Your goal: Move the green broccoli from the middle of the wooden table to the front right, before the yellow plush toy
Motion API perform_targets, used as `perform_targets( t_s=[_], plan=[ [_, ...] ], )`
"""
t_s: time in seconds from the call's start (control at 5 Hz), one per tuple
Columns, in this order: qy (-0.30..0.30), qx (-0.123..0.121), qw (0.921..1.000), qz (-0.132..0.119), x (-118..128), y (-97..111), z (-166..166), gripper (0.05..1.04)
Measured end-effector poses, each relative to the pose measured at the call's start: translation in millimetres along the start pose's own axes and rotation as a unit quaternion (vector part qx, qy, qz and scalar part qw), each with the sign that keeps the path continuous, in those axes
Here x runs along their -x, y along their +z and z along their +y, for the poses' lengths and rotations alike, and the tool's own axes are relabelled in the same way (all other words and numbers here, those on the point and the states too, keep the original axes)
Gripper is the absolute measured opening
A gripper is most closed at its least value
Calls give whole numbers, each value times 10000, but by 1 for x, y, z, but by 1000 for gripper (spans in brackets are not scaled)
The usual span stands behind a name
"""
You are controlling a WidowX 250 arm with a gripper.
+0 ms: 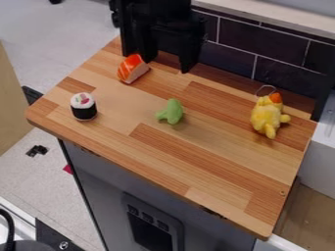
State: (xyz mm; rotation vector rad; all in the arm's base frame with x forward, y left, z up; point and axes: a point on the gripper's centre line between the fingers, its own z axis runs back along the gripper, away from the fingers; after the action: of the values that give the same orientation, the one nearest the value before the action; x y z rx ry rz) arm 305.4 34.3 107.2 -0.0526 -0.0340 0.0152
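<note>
Checking the black 2-finger gripper (168,58) first: saw it hung down at the back of the striped wooden countertop (226,169), fingers spread apart, nothing seen held between them. Found the orange-and-white toy salmon sushi (132,69) nearest, just beside the view-left finger, off to the view's left and a bit toward the camera, outside the gap. Couldn't tell if touching. Read its long axis as slanted, upper right to lower left in view.

Noted 3 more toys farther out. Spotted the small green soft-looking toy (172,112) mid-counter, camera side of the gripper. Spotted the black-and-white cylindrical toy sushi roll (83,107) upright near the view-left edge, pink and green bits on top. Spotted the yellow plush toy (267,116) with orange top well apart toward the view's right, thin metal ring beside it, near the dark tiled wall (237,56).
</note>
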Motion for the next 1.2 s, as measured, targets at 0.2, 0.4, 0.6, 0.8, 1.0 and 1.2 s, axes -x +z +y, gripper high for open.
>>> perform_targets(
  t_s=[0.2,0.4,0.6,0.8,1.0,1.2],
  plan=[
    [43,-10,10000,-53,0,-4,0,999],
    [112,-66,9998,-116,-6,-18,4,999],
    [238,-141,9995,-177,-9,-37,8,999],
    [260,-124,9995,-127,-12,-54,11,999],
    [281,-241,9993,-90,-8,-68,16,999],
    [240,-253,9994,-10,-4,-81,18,999]
  ],
)
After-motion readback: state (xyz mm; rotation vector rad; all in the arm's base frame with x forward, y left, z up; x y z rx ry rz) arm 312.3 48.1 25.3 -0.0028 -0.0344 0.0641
